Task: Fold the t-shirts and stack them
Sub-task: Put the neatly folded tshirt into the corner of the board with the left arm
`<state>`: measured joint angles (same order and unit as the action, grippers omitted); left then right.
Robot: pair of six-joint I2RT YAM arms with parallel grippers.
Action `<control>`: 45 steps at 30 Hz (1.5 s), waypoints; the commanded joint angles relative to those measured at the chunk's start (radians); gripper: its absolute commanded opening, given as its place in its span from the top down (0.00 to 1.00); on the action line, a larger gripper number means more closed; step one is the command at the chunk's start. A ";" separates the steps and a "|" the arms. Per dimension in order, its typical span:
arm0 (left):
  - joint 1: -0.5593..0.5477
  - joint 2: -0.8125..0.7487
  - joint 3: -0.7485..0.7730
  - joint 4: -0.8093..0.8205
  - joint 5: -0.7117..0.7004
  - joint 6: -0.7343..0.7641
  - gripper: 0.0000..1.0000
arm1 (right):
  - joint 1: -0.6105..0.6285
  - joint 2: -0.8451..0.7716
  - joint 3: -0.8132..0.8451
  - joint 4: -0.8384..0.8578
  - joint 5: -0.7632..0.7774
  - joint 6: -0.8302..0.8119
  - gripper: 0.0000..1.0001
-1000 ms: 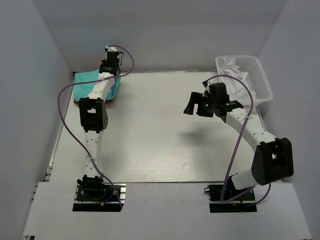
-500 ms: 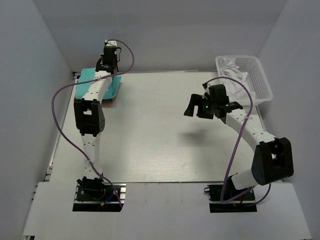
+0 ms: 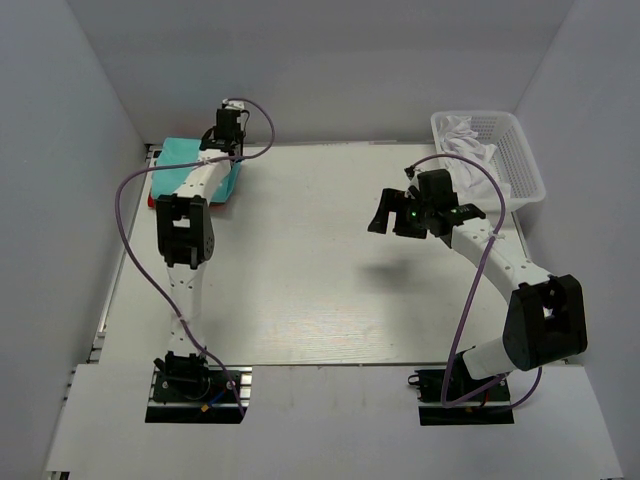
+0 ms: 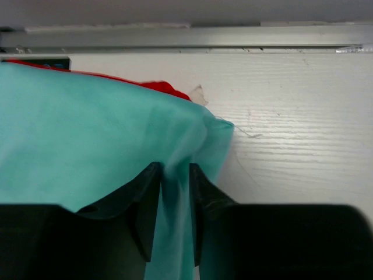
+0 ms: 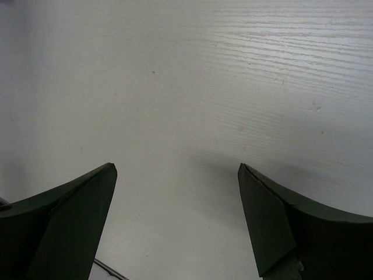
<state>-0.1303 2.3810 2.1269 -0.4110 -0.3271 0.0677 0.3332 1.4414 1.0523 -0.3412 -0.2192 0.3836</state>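
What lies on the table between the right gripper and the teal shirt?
Nothing: only bare table between right gripper and teal shirt, seen in the top view.

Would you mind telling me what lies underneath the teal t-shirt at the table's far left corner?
The edge of a red t-shirt peeks out beneath the teal t-shirt, whose right edge the left gripper is releasing. Anything else underneath is covered by the teal cloth.

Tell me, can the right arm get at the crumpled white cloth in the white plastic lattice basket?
Probably yes: the right arm hangs above bare table, jaws open and empty; the basket sits just beyond it, open-topped, cloth exposed, nothing between.
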 commanded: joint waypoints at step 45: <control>-0.026 -1.344 -0.947 -0.371 0.042 -0.526 0.00 | -0.005 -0.403 -0.282 0.156 -0.003 0.054 0.10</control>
<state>-0.1532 1.0702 1.1938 -0.7906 -0.2962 -0.4564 0.3328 1.0714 0.7807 -0.2417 -0.2379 0.4339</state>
